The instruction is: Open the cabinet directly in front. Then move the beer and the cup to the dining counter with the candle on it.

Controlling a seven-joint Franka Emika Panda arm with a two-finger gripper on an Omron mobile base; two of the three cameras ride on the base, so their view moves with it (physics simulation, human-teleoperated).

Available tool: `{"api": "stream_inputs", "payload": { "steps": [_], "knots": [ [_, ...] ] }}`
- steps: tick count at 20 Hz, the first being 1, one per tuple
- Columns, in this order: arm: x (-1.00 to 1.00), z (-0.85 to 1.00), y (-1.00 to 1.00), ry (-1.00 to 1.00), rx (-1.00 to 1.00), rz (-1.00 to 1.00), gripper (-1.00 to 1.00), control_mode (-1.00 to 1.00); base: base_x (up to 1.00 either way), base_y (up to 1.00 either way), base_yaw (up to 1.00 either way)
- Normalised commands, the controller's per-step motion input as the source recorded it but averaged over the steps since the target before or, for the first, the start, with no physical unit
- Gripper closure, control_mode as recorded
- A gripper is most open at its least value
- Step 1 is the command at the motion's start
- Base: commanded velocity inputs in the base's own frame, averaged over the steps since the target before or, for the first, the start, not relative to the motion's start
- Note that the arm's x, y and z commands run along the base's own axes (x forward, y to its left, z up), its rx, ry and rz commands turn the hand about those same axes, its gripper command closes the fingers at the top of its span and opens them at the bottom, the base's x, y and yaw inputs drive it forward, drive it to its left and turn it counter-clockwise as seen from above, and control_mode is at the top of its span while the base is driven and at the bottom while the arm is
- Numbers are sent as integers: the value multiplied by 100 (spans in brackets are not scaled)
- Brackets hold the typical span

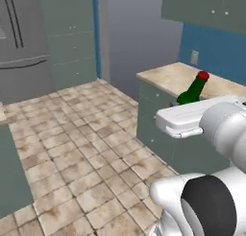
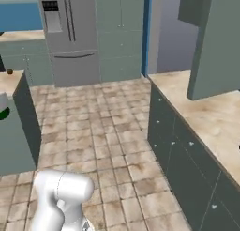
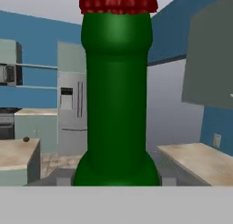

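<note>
The beer (image 3: 116, 95), a dark green bottle with a red cap, stands upright and very close in the hand view, with my gripper (image 3: 116, 180) shut on its lower body. In the left base view the beer's neck and cap (image 1: 196, 88) stick up just behind my white hand, over the edge of the marble worktop (image 1: 173, 76). The cabinet's door (image 2: 213, 47) hangs swung open above that worktop, and it shows again as the cabinet door (image 3: 209, 59). The dining counter (image 2: 10, 82) lies at the far left across the floor. I cannot pick out the cup; a small green patch (image 2: 3, 114) is cut off at the frame's edge.
A steel fridge (image 2: 70, 37) and tall grey-green cupboards (image 2: 122, 33) stand at the far wall. Tiled floor (image 2: 103, 127) stretches between the worktop's drawers (image 2: 187, 155) and the dining counter's base (image 2: 23, 127). A small brown object (image 3: 26, 139) sits on the dining counter top.
</note>
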Motion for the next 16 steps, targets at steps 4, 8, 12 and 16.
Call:
{"api": "stream_inputs", "payload": {
  "steps": [4, 8, 12, 16],
  "knots": [
    [0, 0, 0, 0, 0, 0, 100, 100, 0, 12, 91],
    [0, 0, 0, 0, 0, 0, 100, 100, 0, 29, 69],
    [0, 0, 0, 0, 0, 0, 100, 100, 10, 19, 49],
    [0, 0, 0, 0, 0, 0, 100, 100, 14, -3, 2]
  ]
}}
